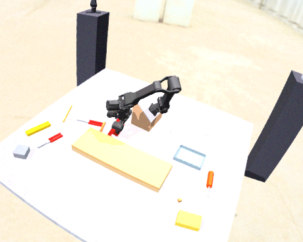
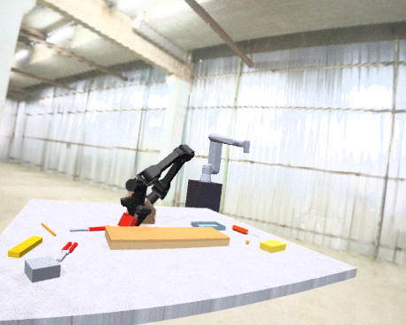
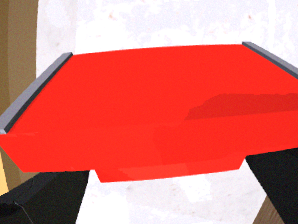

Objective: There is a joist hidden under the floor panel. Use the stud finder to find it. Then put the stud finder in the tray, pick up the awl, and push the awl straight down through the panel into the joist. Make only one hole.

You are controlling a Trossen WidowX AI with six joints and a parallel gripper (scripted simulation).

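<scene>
The red stud finder (image 1: pixel 112 132) (image 2: pixel 127 219) (image 3: pixel 165 85) has grey side strips and rests on the table behind the left part of the panel. My gripper (image 1: pixel 117 127) (image 2: pixel 135 215) (image 3: pixel 166 147) is open and low over it, with one finger at each side of its narrower red part; nothing is clamped. The tan floor panel (image 1: pixel 122 161) (image 2: pixel 168 238) lies flat; no joist shows. The blue-grey tray (image 1: pixel 187 164) (image 2: pixel 207 225) is empty, right of the panel. The awl (image 1: pixel 210 179) (image 2: pixel 240 229), orange-handled with a thin shaft, lies right of the tray.
A brown wedge-shaped block (image 1: pixel 141 120) stands behind the stud finder, near the arm's base. Left are a red-handled tool (image 1: pixel 96 123), red pliers (image 1: pixel 56 137), a yellow bar (image 1: pixel 38 128), a thin orange stick (image 1: pixel 67 114) and a grey block (image 1: pixel 22 151). A yellow block (image 1: pixel 188 220) lies front right.
</scene>
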